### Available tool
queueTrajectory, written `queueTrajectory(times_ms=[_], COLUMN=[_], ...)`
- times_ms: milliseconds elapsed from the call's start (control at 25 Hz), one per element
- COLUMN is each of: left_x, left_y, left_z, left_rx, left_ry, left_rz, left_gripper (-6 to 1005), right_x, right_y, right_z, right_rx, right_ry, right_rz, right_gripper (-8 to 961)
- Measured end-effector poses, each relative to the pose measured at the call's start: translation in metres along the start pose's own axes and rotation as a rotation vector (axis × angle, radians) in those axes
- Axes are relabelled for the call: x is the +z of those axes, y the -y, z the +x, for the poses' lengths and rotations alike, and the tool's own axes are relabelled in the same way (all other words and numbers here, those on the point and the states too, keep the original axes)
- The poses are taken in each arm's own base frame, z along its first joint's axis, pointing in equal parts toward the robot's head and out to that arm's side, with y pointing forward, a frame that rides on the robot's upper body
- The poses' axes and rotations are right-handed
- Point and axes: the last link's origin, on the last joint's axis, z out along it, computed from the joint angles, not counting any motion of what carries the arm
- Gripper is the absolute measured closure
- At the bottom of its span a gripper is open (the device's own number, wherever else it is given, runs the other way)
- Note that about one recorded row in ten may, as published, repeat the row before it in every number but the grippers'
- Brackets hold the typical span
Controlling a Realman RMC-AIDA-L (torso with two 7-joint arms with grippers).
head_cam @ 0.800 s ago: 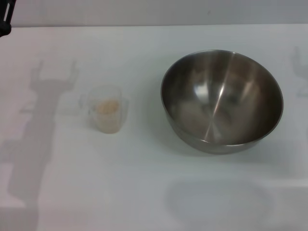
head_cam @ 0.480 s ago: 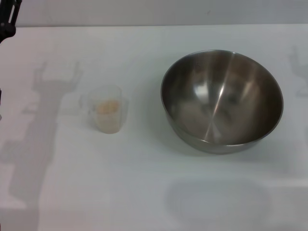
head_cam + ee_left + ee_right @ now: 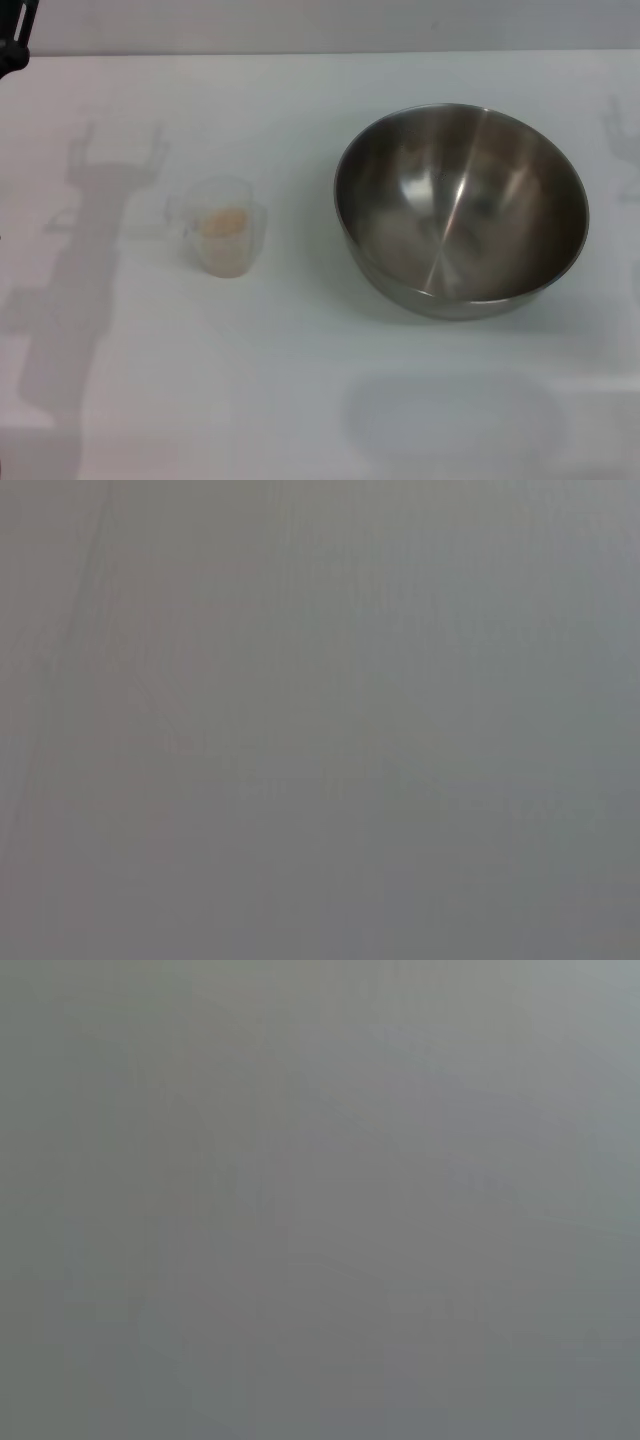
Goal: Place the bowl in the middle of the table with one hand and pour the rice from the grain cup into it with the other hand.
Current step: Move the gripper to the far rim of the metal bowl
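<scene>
The bowl (image 3: 461,208), a large shiny steel one, stands empty on the right half of the white table (image 3: 300,380). The clear grain cup (image 3: 222,227) stands upright left of the middle, apart from the bowl, with its handle to the left. The pale rice (image 3: 224,222) lies inside it. A black part of my left arm (image 3: 13,40) shows at the far left corner, well away from the cup; its gripper is not clearly seen. My right gripper is out of view. Both wrist views show only plain grey.
The shadow of the left arm (image 3: 90,230) falls on the table left of the cup. A faint shadow (image 3: 625,125) lies at the right edge. The table's far edge (image 3: 320,52) runs along the top.
The black part at the far left corner has shifted slightly, and the left arm's shadow has crept a little to the right. The cup and bowl have not moved.
</scene>
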Motion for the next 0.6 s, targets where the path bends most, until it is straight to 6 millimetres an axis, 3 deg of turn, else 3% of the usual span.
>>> queueTrajectory(times_ms=[200, 320, 600], left_x=[-0.002, -0.004, -0.006], left_y=[0.002, 0.003, 0.004], left_z=[0.0, 0.0, 0.0], left_rx=[0.002, 0.005, 0.003], left_ry=[0.002, 0.004, 0.009], left_rz=[0.005, 0.006, 0.004], left_gripper=[128, 129, 130], right_x=[0.008, 0.013, 0.035], right_y=[-0.004, -0.007, -0.028], right_z=[0.008, 0.009, 0.005], right_rx=[-0.193, -0.223, -0.057], right_ry=[-0.059, -0.075, -0.157], right_rz=[-0.011, 0.002, -0.034], right_gripper=[293, 293, 293])
